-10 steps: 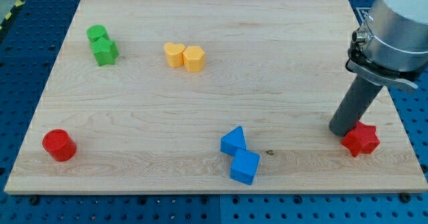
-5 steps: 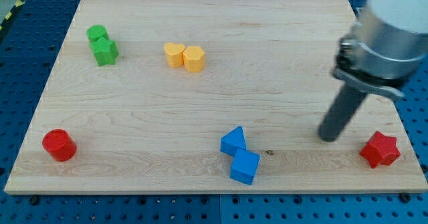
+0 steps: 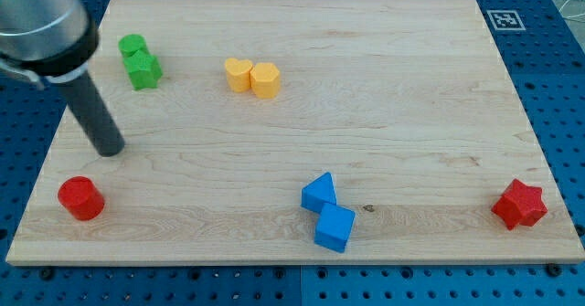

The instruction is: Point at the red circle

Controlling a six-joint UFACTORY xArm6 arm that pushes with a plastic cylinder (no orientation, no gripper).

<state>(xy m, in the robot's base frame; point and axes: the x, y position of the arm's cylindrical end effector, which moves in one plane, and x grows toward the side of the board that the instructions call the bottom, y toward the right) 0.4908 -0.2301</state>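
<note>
The red circle block [image 3: 80,197] sits on the wooden board [image 3: 366,114] near its bottom left corner. My tip [image 3: 111,149] rests on the board just above and slightly right of it, a short gap apart, not touching. The rod slants up toward the view's top left, where the arm's grey body fills the corner.
A red star [image 3: 520,205] lies at the bottom right. Two blue blocks [image 3: 326,212] touch at bottom centre. A yellow heart [image 3: 238,74] and yellow hexagon [image 3: 265,80] touch at the top centre. Two green blocks [image 3: 139,62] sit at the top left, right of the rod.
My tip has swept from beside the red star at the view's right across to the left, ending near the red circle. The red star has shifted a little to the right.
</note>
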